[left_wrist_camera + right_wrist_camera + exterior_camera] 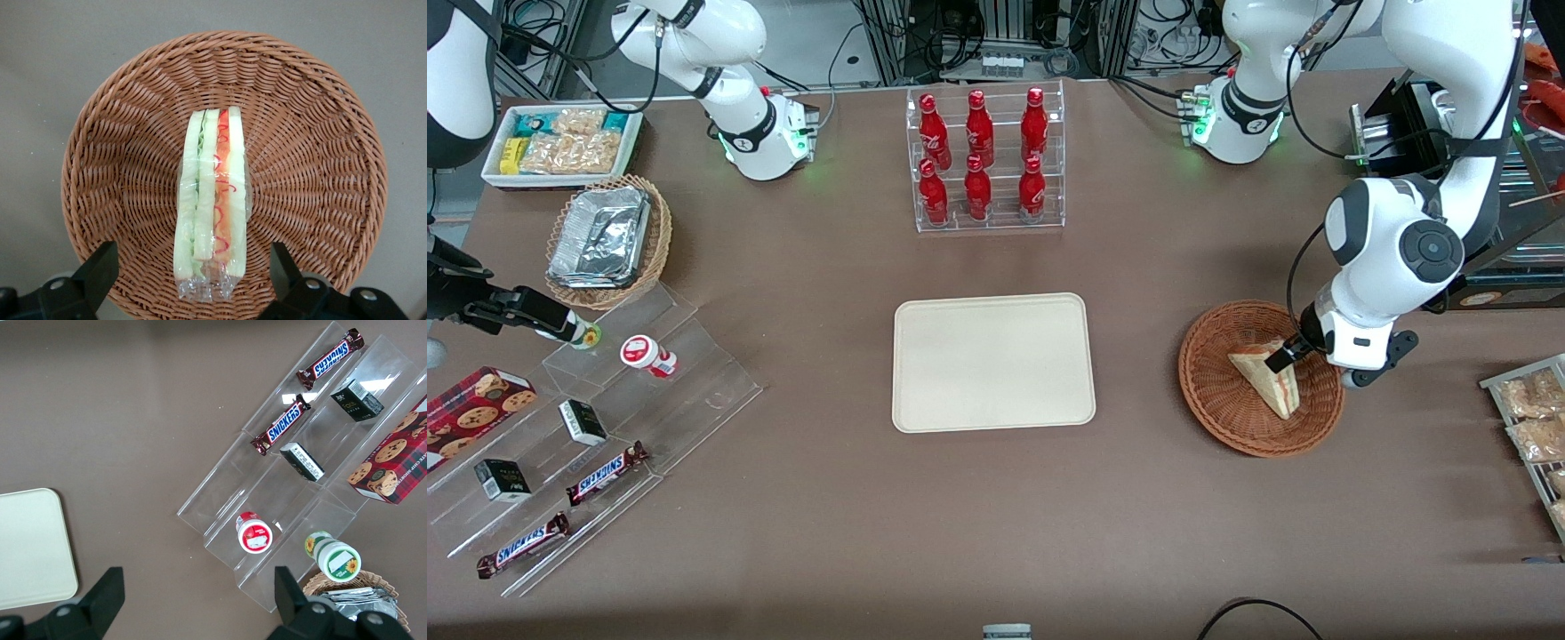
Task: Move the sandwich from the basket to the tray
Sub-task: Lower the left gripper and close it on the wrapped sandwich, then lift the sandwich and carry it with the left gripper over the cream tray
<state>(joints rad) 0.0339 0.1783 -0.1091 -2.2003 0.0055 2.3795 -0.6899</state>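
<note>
Pincer (193, 280) wide open astride sandwich (212, 200)

Gripper (1288, 353) over basket (1218, 391): fingertips mostly hidden by arm's wrist in front view; dark fingertips showing in wrist view, bases cut off at pic edge, spread wide either side of sandwich (212, 207). No contact w/ sandwich. Basket rim nearest wrist cam cut off by edge; part of rim toward working arm's end covered by wrist in front view. Wrapper on sandwich clear; any print on it can't be read. Snack rack (1534, 427) at working arm's end cut off by pic edge.
</note>
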